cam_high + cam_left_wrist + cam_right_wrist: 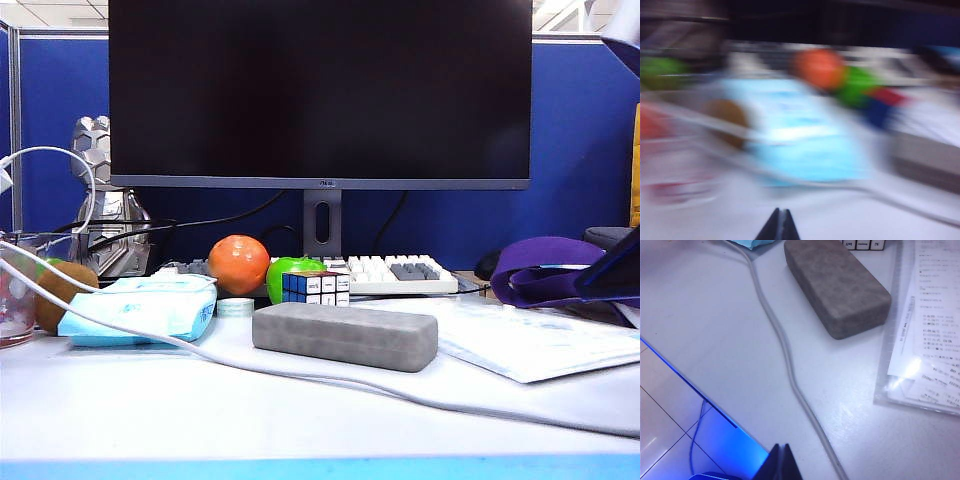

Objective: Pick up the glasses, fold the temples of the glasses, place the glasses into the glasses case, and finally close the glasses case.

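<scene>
The glasses case lies closed on the white table, a grey felt oblong in front of the monitor. In the right wrist view the glasses case is well ahead of my right gripper, which is shut on nothing near the table's front edge. The left wrist view is smeared by motion. There my left gripper shows its fingertips together with nothing between them, over bare table short of the tissue pack, and the glasses case is a grey blur off to one side. The glasses and their temples are out of view.
A light-blue tissue pack, an orange, a green apple and a puzzle cube stand behind the case. A white cable crosses the table in front of it. Sleeved papers lie to its right.
</scene>
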`<state>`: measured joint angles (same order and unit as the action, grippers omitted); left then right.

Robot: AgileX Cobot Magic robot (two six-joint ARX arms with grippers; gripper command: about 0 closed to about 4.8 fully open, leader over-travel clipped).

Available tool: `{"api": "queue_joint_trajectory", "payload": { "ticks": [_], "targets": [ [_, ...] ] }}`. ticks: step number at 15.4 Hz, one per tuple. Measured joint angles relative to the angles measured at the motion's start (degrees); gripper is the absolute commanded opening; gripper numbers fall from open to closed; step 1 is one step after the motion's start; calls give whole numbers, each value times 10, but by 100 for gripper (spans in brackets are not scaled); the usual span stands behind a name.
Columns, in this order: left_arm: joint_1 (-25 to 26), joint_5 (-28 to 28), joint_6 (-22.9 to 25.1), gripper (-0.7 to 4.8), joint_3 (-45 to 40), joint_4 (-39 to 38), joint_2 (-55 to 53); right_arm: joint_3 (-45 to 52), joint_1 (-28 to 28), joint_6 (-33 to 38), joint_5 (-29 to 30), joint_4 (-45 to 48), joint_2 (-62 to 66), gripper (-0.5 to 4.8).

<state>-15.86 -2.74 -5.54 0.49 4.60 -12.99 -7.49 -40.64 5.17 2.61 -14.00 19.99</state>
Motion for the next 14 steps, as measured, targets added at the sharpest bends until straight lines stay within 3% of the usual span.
{"api": "queue_joint_trajectory", "payload": {
  "ticks": [3, 7, 9, 12, 14],
  "targets": [
    [75, -2, 18, -6, 0, -46, 6, 0, 0, 0, 0, 0, 0, 13],
    [121, -7, 57, -6, 1, -142, 53, 0, 0, 0, 0, 0, 0, 13],
    [127, -2, 65, -6, 1, -143, 89, 0, 0, 0, 0, -1, 0, 13],
    [126, -9, 121, -5, 1, -141, 127, 0, 0, 0, 0, 0, 0, 13],
    [126, -10, 120, -5, 1, -140, 128, 0, 0, 0, 0, -5, -2, 13]
  ]
}}
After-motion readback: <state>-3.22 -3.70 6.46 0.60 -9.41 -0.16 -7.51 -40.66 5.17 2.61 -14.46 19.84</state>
